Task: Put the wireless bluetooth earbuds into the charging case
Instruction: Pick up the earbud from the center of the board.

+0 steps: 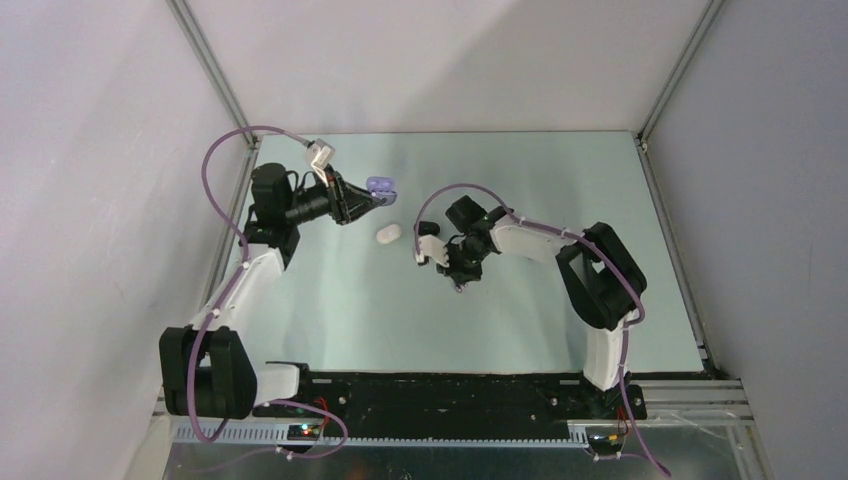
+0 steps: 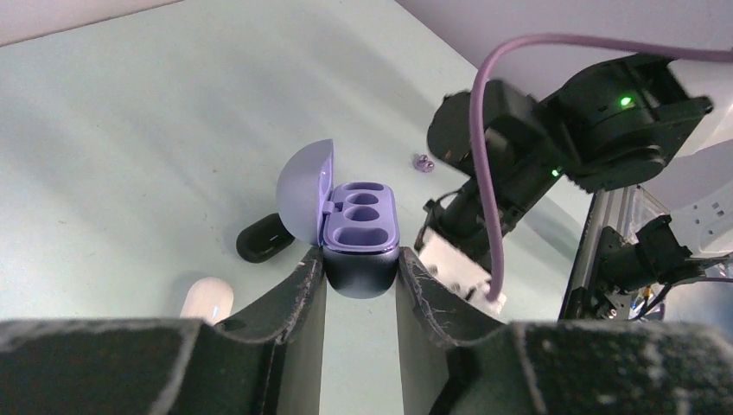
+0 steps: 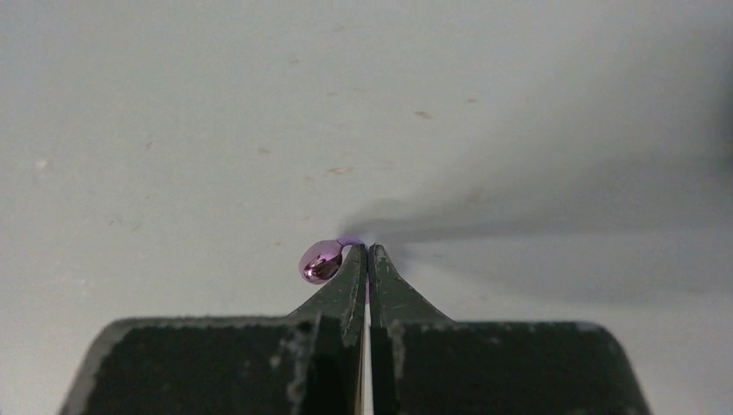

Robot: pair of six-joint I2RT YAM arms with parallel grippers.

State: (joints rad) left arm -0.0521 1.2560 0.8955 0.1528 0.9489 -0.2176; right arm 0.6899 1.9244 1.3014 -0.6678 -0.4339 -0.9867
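The left gripper [image 2: 359, 257] is clamped on the dark base of an open lavender charging case [image 2: 361, 216]. It steadies the case with the lid swung back and the wells facing up, probably so a bud can be dropped in. Both wells are empty.

The right gripper [image 3: 367, 251] points down at the table [image 3: 173, 130], fingers pressed fully together. A shiny lavender earbud [image 3: 321, 262] sits against the outside of one fingertip; whether its edge is pinched is unclear.

A black case [image 2: 262, 240] and a white case [image 2: 207, 298] lie closed nearby.

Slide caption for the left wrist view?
Left gripper clamps the open lavender charging case, both wells empty; lavender earbud beyond.
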